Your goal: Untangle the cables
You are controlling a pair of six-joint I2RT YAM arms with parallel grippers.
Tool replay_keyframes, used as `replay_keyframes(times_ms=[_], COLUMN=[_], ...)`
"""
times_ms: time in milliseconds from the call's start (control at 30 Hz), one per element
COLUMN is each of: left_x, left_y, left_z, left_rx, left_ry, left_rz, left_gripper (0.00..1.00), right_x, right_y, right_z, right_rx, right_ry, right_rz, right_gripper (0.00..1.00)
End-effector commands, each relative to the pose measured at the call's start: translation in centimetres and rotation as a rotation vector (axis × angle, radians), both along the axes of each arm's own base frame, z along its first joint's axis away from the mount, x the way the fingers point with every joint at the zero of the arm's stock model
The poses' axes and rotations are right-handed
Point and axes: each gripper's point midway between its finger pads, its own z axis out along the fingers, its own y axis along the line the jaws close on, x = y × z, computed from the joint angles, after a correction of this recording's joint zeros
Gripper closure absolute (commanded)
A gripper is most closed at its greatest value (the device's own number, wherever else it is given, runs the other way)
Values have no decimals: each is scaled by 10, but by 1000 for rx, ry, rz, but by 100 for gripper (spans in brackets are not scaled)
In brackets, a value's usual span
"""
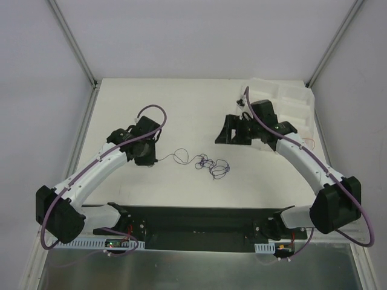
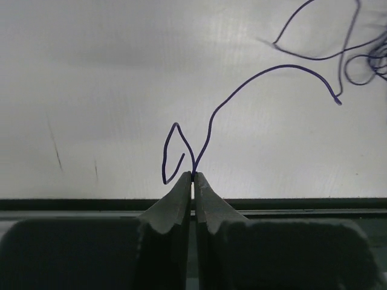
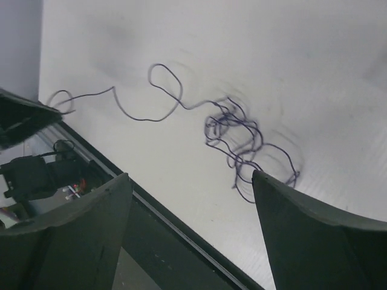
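With the left gripper [image 2: 193, 176] pinching a hair-thin purple wire [image 2: 242, 84] and the right gripper [image 3: 190, 178] gaping, pulling toward nine o'clock could tighten the small dark wire knot [image 1: 213, 167].

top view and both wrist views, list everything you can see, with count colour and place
cables: one tangle of hair-thin strands, number unclear, purple-blue, table centre; one strand runs left from it
tray: one, white plastic with compartments, far right corner of the table
table: one, white, under everything
base plate: one, black, near edge, under both arm bases
thick leads: two, purple, one looped along each arm
arms: two, white and black, left and right of the tangle
left pincer: one, dark, shut on a strand of the cables, left of the tangle
right pincer: one, dark, open and empty, just beyond the tangle toward the tray
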Motion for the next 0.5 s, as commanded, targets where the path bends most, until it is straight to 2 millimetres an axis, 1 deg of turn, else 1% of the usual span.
replay_keyframes(times_ms=[0, 67, 100, 167, 200, 233, 267, 333, 400, 467], left_x=[-23, -21, -19, -11, -7, 0, 5, 12, 18, 26], left_y=[30, 29, 26, 13, 6, -3, -18, -46, -67, -78], left_z=[-20, -19, -17, -9, -4, 1, 7, 17, 24, 25], left_rx=[80, 77, 66, 5, -33, -78, -151, -274, -355, -373], left_ry=[116, 114, 114, 74, 48, 9, -27, -71, -71, -55], left_rz=[116, 106, 88, 36, 15, -16, -65, -176, -248, -259], left_gripper=[86, 64, 54, 41, 38, 32, 28, 28, 33, 43], right_x=[13, 23, 25, 22, 19, 16, 12, 9, 4, -2], right_y=[44, 38, 36, 38, 41, 45, 46, 46, 42, 40], right_z=[87, 80, 73, 58, 49, 43, 35, 21, 8, 0], right_rx=[88, 5, -23, -39, -33, -24, -22, -36, -54, -60], right_ry=[-180, -132, -99, -38, -2, 21, 52, 82, 110, 125], right_rz=[126, 57, 42, 67, 89, 113, 131, 143, 149, 158], right_gripper=[17, 17, 17, 17, 17, 18, 20, 23, 24, 26])
